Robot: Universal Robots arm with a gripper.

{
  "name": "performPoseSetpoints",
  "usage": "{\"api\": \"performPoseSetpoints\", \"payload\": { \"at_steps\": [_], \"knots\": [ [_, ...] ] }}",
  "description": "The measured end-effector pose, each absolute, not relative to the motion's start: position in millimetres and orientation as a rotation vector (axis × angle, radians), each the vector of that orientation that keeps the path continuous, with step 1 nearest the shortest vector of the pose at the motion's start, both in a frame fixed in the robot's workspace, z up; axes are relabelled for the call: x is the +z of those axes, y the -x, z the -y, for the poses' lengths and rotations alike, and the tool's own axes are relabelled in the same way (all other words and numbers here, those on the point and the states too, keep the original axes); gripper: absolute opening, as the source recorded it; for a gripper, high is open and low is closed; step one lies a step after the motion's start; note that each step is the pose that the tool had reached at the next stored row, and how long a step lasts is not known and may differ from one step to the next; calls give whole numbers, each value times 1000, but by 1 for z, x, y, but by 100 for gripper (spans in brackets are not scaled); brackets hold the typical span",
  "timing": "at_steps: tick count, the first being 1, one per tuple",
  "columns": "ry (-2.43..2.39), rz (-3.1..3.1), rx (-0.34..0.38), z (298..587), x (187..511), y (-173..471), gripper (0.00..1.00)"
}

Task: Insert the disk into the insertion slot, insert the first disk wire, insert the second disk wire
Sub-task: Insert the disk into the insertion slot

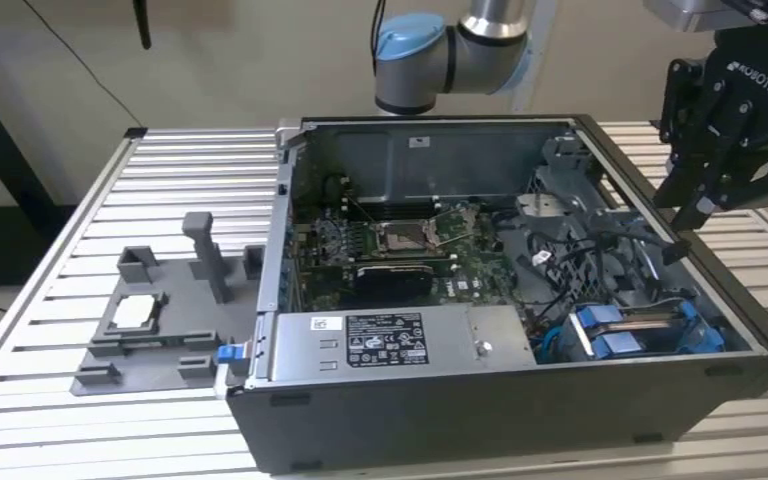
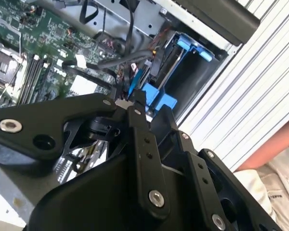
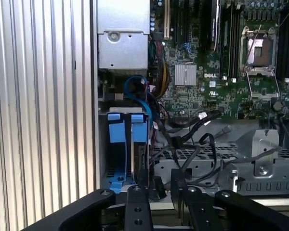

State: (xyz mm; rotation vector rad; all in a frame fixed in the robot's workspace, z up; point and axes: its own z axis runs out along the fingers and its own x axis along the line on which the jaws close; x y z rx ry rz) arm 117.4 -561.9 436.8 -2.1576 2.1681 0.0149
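Closest to the lens in both wrist views is the black gripper (image 3: 159, 182) – it is partly open. In the exterior view it hangs above the computer case (image 1: 518, 400), over the wall on the exterior view's right, near a bundle of black cables (image 1: 611, 245). The insertion slot (image 1: 592, 342) is in the case corner beside the power-supply box (image 1: 384, 342). The disk (image 1: 640, 322) seems to sit already inside it, between the blue tabs, though little of it shows. So I judge the first step as done and a wire step in hand. Such a move calls for fine aim – the cables lie crowded and the room around the slot is narrow.
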Motion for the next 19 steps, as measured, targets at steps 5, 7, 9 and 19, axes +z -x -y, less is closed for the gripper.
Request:
{"api": "performPoseSetpoints", "payload": {
  "at_steps": [5, 7, 9, 19],
  "knots": [
    [2169, -2131, -19, 559, 432, -117, 33],
    [2175, -2115, -34, 558, 430, -117, 33],
    [2180, -2100, -48, 557, 428, -117, 33],
    [2168, -2085, -79, 557, 421, -117, 33]
  ]
}}
